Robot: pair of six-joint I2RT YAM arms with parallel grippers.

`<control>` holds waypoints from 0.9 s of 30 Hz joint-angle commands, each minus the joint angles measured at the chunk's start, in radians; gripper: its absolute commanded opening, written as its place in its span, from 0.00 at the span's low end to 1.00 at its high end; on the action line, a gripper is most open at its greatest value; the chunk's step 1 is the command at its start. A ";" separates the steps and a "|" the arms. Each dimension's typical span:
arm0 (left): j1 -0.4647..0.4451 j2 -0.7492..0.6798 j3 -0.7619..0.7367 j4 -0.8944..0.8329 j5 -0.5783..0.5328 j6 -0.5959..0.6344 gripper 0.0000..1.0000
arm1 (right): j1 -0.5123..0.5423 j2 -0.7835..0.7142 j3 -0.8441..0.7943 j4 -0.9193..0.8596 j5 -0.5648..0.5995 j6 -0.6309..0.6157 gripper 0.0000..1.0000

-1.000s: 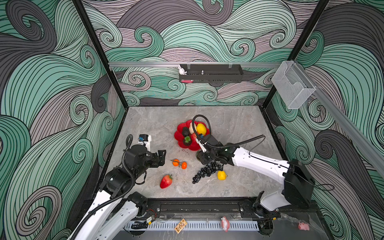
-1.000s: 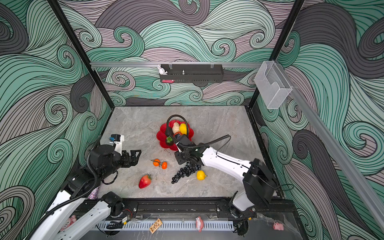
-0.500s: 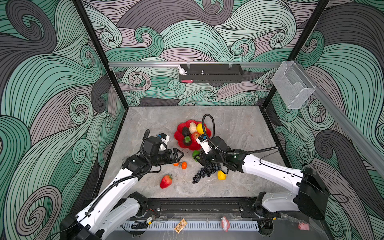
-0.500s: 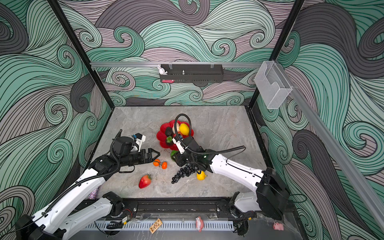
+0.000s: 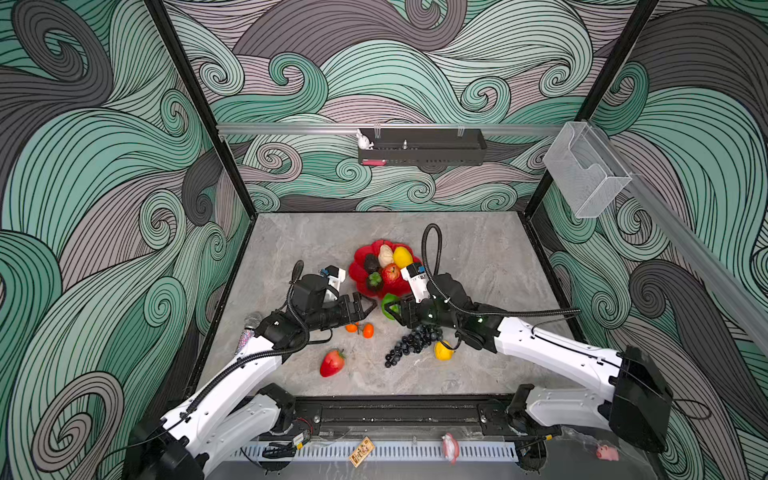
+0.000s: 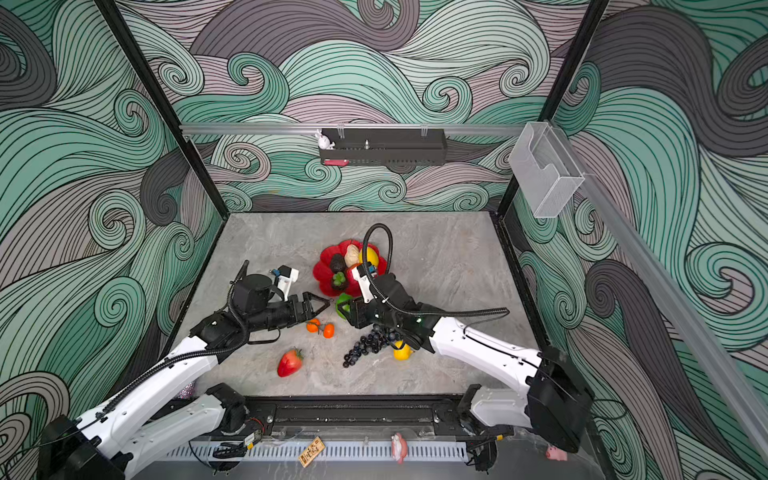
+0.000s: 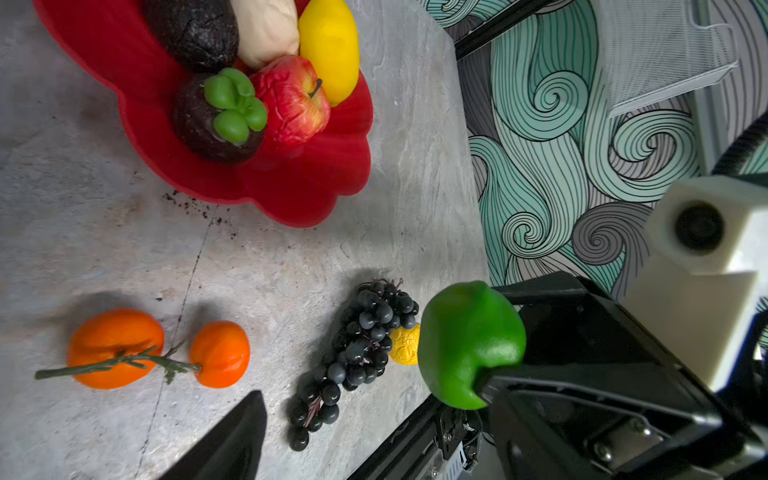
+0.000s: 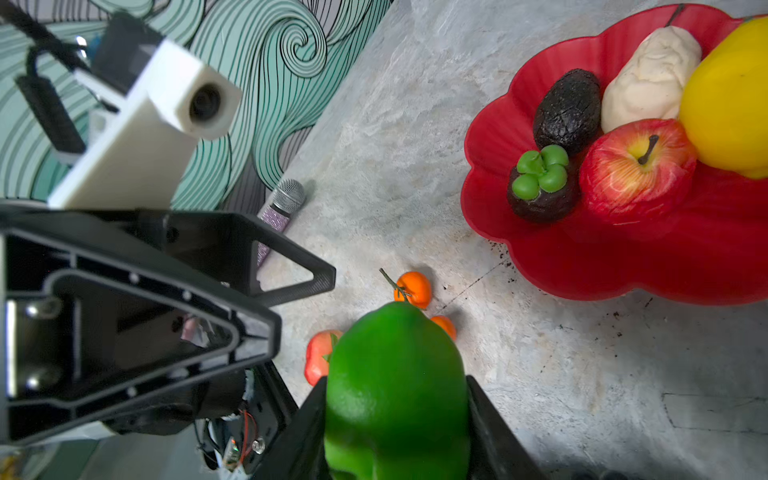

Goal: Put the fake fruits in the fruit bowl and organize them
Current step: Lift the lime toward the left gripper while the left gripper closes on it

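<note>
The red scalloped fruit bowl [image 5: 360, 272] [image 6: 321, 272] holds a dark avocado [image 7: 195, 29], a cream pear [image 8: 652, 79], a yellow lemon [image 7: 330, 45], a red apple [image 8: 636, 170] and a mangosteen [image 7: 216, 120]. My right gripper [image 5: 390, 309] [image 8: 397, 415] is shut on a green lime [image 5: 387, 303] [image 7: 469, 345], in the air just in front of the bowl. My left gripper [image 5: 368, 309] [image 6: 320, 309] stands open and empty, facing the lime closely. On the table lie two small oranges [image 5: 360, 329], a strawberry [image 5: 331, 363], black grapes [image 5: 409, 345] and a small lemon [image 5: 444, 350].
A toy microphone [image 5: 250, 326] lies by the left wall under my left arm. Dark crumbs dot the table by the bowl's front rim. A black shelf [image 5: 419, 147] hangs on the back wall and a clear bin [image 5: 586, 170] on the right wall.
My left arm has swung in from the left side to the middle, bringing its open gripper up to the lime. The right gripper has risen a little.
</note>
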 commanded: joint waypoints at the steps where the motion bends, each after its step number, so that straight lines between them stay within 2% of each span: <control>1: -0.043 -0.046 -0.050 0.113 -0.069 0.045 0.83 | -0.011 -0.037 -0.015 0.050 0.047 0.161 0.46; 9: -0.208 -0.073 -0.105 0.282 -0.281 0.242 0.82 | -0.014 -0.051 0.009 0.021 0.094 0.375 0.48; 11: -0.233 -0.053 -0.108 0.326 -0.308 0.285 0.81 | -0.014 -0.051 0.000 0.049 0.081 0.417 0.44; 15: -0.263 0.016 -0.078 0.357 -0.335 0.351 0.81 | -0.015 -0.048 -0.023 0.093 0.075 0.497 0.43; 20: -0.290 0.092 -0.046 0.401 -0.360 0.372 0.80 | -0.014 -0.042 -0.033 0.121 0.061 0.559 0.43; 27: -0.320 0.115 -0.048 0.482 -0.408 0.369 0.77 | -0.014 -0.032 -0.061 0.162 0.048 0.624 0.43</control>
